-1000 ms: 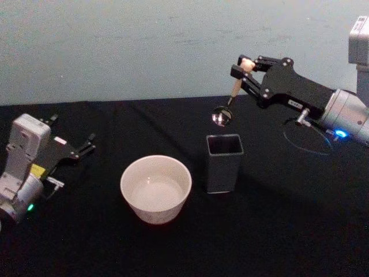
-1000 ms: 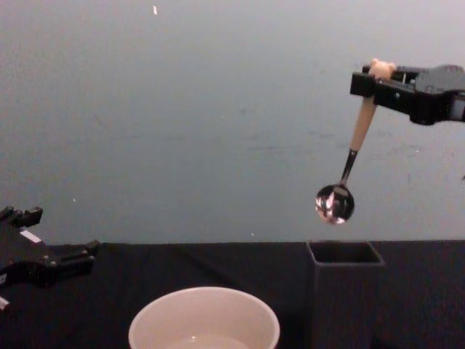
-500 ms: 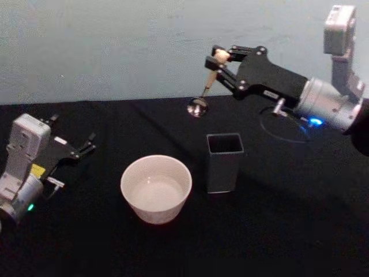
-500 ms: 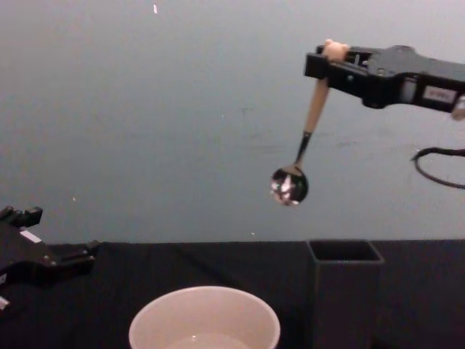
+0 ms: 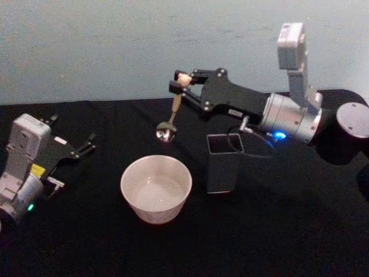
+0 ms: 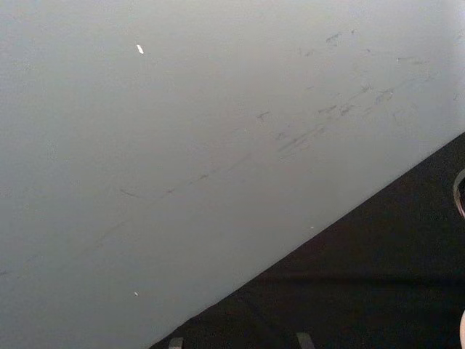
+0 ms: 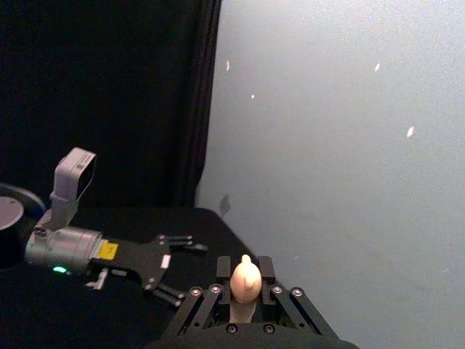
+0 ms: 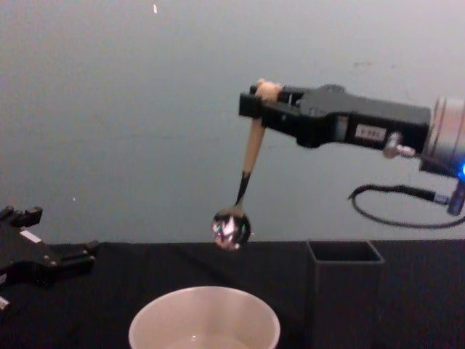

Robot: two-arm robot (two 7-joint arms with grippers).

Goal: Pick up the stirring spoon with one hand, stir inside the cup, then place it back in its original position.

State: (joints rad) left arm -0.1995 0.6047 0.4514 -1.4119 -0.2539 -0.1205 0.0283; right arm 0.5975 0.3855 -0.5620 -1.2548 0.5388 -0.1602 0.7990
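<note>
My right gripper [image 5: 177,86] is shut on the top of the stirring spoon [image 5: 174,108], just under its tiny bear head [image 7: 245,279]. The spoon hangs nearly upright, and its shiny bowl [image 8: 231,227] is in the air a little above the far rim of the cream cup [image 5: 155,187]. In the chest view the right gripper [image 8: 258,106] reaches in from the right, with the spoon [image 8: 251,151] over the cup [image 8: 204,320]. The dark square-mouthed holder [image 5: 224,163] stands just right of the cup. My left gripper [image 5: 74,134] rests open at the table's left.
A black cloth covers the table [image 5: 277,231], with a pale wall behind. A dark cable loop [image 8: 392,212] hangs under the right wrist, above and behind the holder [image 8: 343,291]. The left arm [image 7: 109,254] lies far from the cup.
The right gripper has carried the spoon leftward from above the holder to above the cup's far rim, and somewhat lower. The left arm has not moved.
</note>
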